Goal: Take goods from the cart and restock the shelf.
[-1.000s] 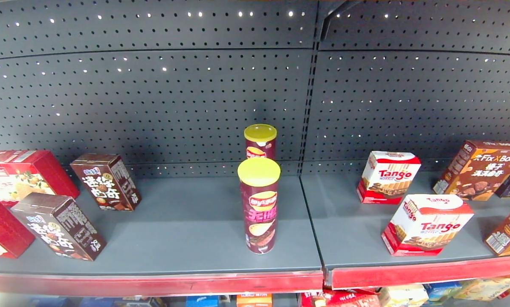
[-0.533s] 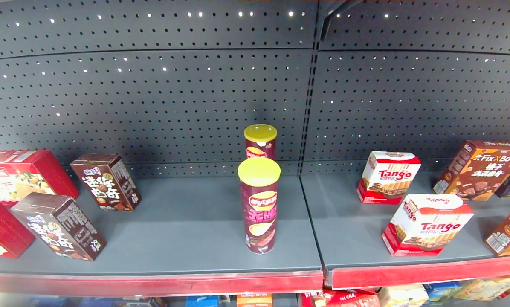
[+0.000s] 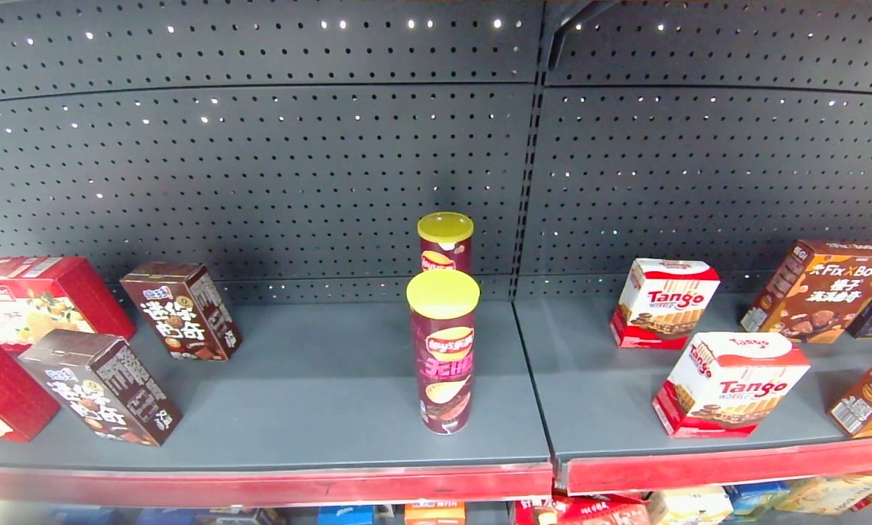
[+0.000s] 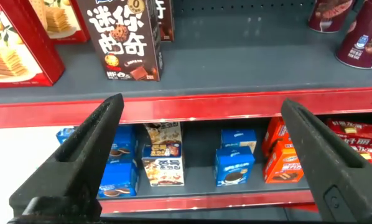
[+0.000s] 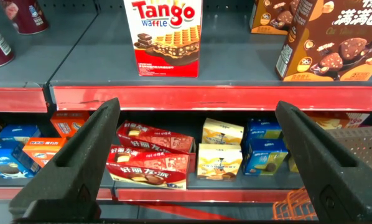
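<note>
Nothing had moved since a second before. The left pincer [image 4: 200, 102] and right pincer [image 5: 197, 104] hung apart and empty, below the front chip can [image 3: 443, 350] on the shelf [image 3: 319, 379]. Such a can was probably light, stiff and smooth, best gripped mid-body. The rear can [image 3: 445, 240] stood half hidden behind it.

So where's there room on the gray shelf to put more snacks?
The biggest bare patch of shelf lies between the dark cookie boxes and the two chip cans. A narrower bare patch sits between the cans and the wafer boxes. Both ends are crowded: red boxes at the left, brown boxes at the right.
</note>
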You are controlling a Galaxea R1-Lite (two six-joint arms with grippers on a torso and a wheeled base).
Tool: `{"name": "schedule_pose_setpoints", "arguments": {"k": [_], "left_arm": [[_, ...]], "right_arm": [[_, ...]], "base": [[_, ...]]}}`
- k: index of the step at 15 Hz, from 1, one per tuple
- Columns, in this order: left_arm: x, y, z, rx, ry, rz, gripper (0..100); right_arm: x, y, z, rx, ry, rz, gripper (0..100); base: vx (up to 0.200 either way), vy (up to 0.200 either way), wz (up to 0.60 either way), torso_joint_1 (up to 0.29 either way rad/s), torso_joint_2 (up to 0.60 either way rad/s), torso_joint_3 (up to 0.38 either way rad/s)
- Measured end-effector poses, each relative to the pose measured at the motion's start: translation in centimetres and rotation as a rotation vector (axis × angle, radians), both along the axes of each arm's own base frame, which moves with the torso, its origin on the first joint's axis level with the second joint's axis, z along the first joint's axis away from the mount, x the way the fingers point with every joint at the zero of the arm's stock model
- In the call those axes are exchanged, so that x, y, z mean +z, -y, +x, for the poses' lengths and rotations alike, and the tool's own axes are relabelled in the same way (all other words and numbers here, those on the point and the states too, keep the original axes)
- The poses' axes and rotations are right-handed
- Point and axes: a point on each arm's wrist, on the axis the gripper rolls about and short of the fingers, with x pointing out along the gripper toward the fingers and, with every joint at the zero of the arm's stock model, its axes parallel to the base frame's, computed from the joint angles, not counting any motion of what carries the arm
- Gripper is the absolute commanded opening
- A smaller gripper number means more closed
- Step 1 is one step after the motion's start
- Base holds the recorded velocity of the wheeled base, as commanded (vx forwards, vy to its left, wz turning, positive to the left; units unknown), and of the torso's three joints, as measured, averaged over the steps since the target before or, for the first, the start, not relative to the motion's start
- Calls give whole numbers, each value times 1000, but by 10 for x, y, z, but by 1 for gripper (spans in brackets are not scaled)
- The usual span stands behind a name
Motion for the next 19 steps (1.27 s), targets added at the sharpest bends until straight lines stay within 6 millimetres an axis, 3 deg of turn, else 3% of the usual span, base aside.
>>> {"name": "schedule_pose_setpoints", "arguments": {"k": [19], "left_arm": [[0, 0, 0, 0, 1, 0, 100]], "right_arm": [[0, 0, 0, 0, -3, 0, 100]], "base": [[0, 0, 0, 0, 0, 0]]}}
